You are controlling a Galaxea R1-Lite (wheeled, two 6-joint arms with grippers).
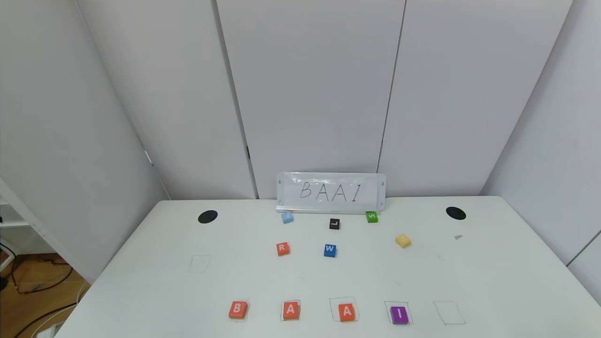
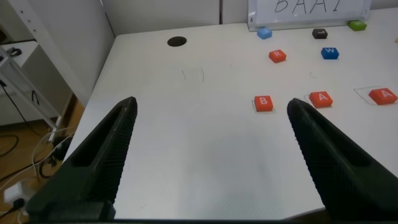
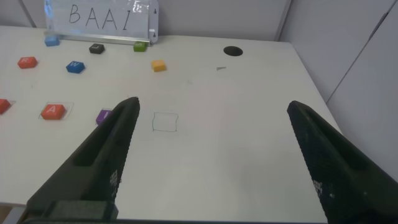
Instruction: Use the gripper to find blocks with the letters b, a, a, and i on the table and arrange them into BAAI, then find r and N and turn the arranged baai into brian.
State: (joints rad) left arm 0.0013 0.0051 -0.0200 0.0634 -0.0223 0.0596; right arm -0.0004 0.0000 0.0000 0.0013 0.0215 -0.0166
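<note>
Nearest you, the row B (image 1: 238,309), A (image 1: 291,310), A (image 1: 347,311), I (image 1: 399,314) already spells BAAI along the counter (image 1: 141,281) front edge, so with both pincers spread and empty, left pincer (image 2: 208,155) and right pincer (image 3: 208,155), you next fetch R (image 1: 282,249), lying behind the row.

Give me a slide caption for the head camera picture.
White table with blocks B, A, A, I in a near row, spare letter blocks and a BAAI sign behind.

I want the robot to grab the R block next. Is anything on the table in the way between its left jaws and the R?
Nothing visible blocks it. The left gripper hangs open over bare table, near the robot's side. The R block lies farther off, with the B block sitting between them but low and flat, easy to pass above.
</note>
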